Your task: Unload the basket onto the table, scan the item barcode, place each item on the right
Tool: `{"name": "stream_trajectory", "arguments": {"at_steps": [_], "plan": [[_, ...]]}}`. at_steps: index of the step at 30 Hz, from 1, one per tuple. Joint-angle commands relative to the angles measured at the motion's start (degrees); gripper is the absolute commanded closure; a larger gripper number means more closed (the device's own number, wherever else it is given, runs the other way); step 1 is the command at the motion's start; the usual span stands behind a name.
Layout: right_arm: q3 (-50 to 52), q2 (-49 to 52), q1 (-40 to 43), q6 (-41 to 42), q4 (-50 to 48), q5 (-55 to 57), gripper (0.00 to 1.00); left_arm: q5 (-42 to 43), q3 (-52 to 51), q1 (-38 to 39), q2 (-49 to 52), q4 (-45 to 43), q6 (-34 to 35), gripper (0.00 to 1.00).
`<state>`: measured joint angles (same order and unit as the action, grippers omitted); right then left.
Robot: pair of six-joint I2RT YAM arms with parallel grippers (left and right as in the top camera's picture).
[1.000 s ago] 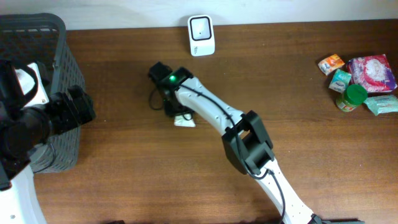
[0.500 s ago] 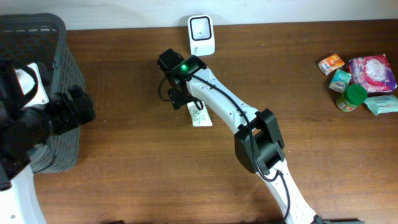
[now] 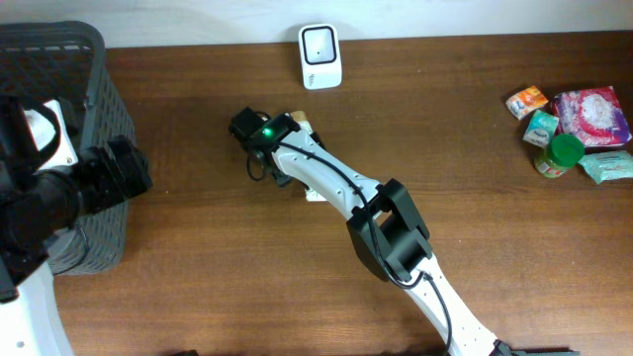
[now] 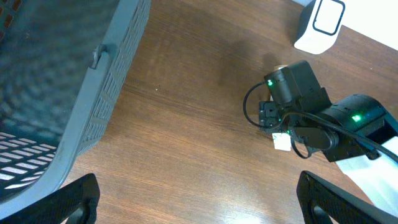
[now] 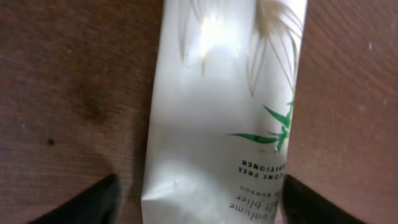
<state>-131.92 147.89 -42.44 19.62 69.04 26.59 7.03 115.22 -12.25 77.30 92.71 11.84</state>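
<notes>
Our right pincer (image 5: 199, 205) stands open, its fingers (image 5: 81, 202) astride the white tube (image 5: 224, 106) without clamping it. The tube lies flat on the wooden table (image 5: 62, 74), near the scanner (image 3: 319, 56), on our side of it. Our left pincer (image 4: 199, 199) gapes wide, holding nothing.

The overhead camera looks straight down on the table (image 3: 198, 277). The left wrist camera sits high by the basket (image 4: 106, 99), tilted down across to the scanner (image 4: 320, 25) and right arm (image 4: 348, 118), all seen overhead too. The right wrist camera faces down, close over the white tube (image 5: 217, 137).
</notes>
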Motion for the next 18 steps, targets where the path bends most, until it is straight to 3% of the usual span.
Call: {"name": "stream_trajectory", "arguments": {"at_steps": [1,5,10,14,18], "plan": [[0.59,2.56,0.15,0.31,0.22,1.27,0.37,0.00,-0.02,-0.28,-0.13,-0.04,0.55,0.01],[0.63,2.60,0.13,0.31,-0.04,3.82,0.49,0.00,-0.02,-0.28,-0.13,-0.04,0.55,0.01],[0.59,2.32,0.20,0.28,1.99,2.99,0.82,0.00,-0.02,-0.28,-0.13,-0.04,0.55,0.01],[-0.28,0.96,1.27,0.28,3.45,-1.86,0.90,0.00,-0.02,-0.28,-0.13,-0.04,0.55,0.01],[-6.80,-0.02,5.20,-3.39,9.16,-17.75,0.95,0.00,-0.02,-0.28,-0.13,-0.04,0.55,0.01]]}}
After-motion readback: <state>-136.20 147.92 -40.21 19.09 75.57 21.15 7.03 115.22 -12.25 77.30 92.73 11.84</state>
